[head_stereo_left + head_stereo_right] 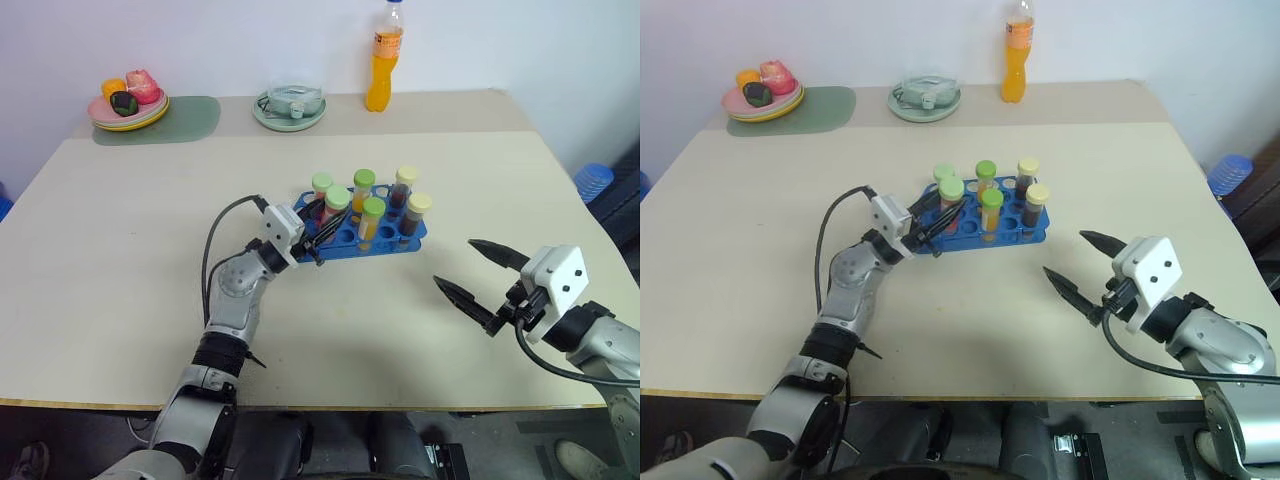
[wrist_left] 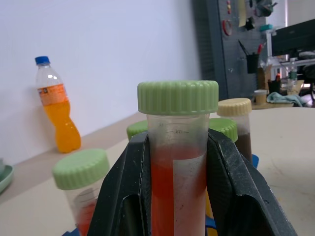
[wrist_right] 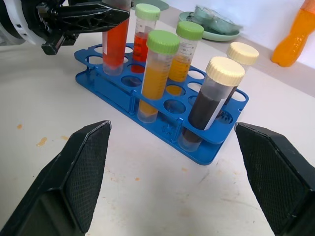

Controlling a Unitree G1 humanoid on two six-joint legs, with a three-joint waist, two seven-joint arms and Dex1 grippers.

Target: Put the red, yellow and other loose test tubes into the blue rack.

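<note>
Right gripper [image 1: 472,268] at the near right, over bare table [image 1: 120,230], well apart from the rack; its two fingers are spread wide, nothing between them.

Left gripper [image 1: 312,243] farther in, at the near left corner of the blue rack [image 1: 415,238]. Fingers clamped on a red tube [image 3: 116,37] with a green cap. From the right wrist view, the tube stands upright, its base down in a hole at the rack's left end, fingers gripping it from the side below the cap. Whether it is fully seated I cannot tell.

The deciding relation: tube's long axis is vertical, in line with the hole, and held by the left arm, so the left arm is the one placed to finish; likely step is to let go and draw back sideways.

Five other capped tubes already stand in the rack. Beyond, an orange bottle [image 1: 383,60].
</note>
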